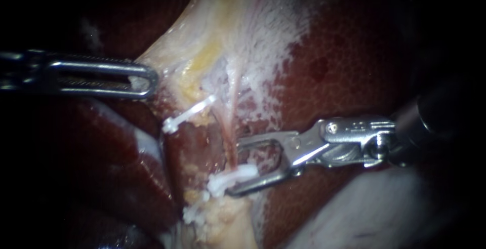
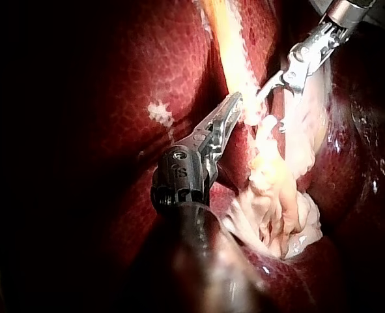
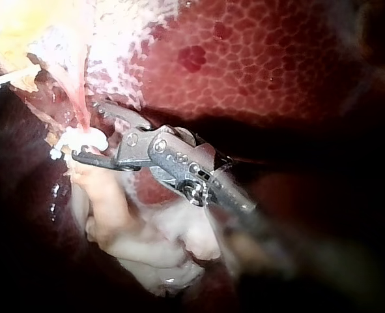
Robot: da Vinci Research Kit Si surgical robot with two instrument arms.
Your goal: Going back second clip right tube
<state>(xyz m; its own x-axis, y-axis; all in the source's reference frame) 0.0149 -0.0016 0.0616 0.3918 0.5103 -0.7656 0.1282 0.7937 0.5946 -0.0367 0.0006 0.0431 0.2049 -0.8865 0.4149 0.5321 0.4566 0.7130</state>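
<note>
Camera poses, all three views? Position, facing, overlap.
Endoscope: close over the liver, facing the tube; left instrument and right instrument both show.
Left wrist: on the left arm, looking down its own shaft toward the right instrument.
Right wrist: on the right arm, looking down its shaft at the white clip.
All three share the right instrument.

Shows the right tube (image 1: pixel 232 122) as a thin, pale pink strand, stretched taut and running almost straight down the middle of the endoscope view. Finds a white clip (image 1: pixel 230 179) shut across its lower end, lying crosswise, right end tilted slightly upward. Confirms both from the right wrist view, crossing alike.
</note>
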